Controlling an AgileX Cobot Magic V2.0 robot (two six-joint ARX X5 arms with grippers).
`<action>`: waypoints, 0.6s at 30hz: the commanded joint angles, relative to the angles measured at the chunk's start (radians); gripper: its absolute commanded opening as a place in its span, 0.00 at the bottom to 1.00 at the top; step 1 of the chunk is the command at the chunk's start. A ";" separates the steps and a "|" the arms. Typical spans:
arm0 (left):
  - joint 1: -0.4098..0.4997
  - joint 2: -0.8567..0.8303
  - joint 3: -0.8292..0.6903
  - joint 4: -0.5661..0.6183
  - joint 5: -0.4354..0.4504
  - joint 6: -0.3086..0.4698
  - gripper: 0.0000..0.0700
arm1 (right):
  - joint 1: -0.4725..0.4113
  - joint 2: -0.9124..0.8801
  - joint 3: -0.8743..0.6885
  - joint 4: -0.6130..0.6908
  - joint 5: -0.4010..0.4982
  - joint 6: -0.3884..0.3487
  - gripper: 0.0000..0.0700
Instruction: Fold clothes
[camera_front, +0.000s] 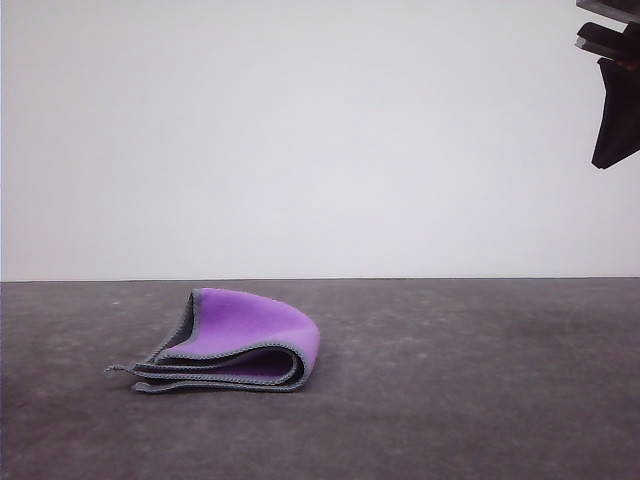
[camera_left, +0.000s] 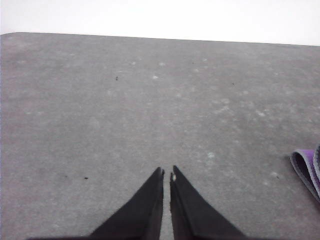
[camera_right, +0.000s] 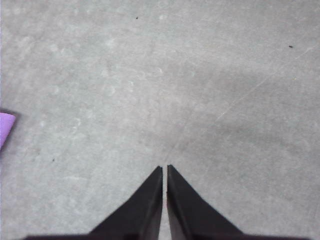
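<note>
Front view: folded cloth (camera_front: 235, 345) on table (camera_front: 480, 380), grippers clear.

Looks like a lab or test cell, not a home. Bare dark grey tabletop (camera_front: 480, 400), mottled and speckled with faint scuffs, running to a plain white wall (camera_front: 300, 140) with nothing on it. Flat, even lighting. Black robot hardware hangs at the upper right of the front view. One folded purple cloth (camera_front: 235, 342) is the sole prop. Staged, stripped-down setup.
</note>
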 joint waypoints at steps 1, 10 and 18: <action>0.000 -0.001 -0.012 -0.019 -0.002 -0.001 0.02 | -0.001 0.009 0.004 0.017 -0.001 -0.007 0.01; 0.000 -0.001 -0.012 -0.019 -0.002 -0.001 0.02 | -0.035 -0.136 -0.130 0.219 0.028 -0.050 0.01; 0.000 -0.001 -0.012 -0.019 -0.002 -0.001 0.02 | -0.068 -0.492 -0.528 0.556 0.092 -0.038 0.01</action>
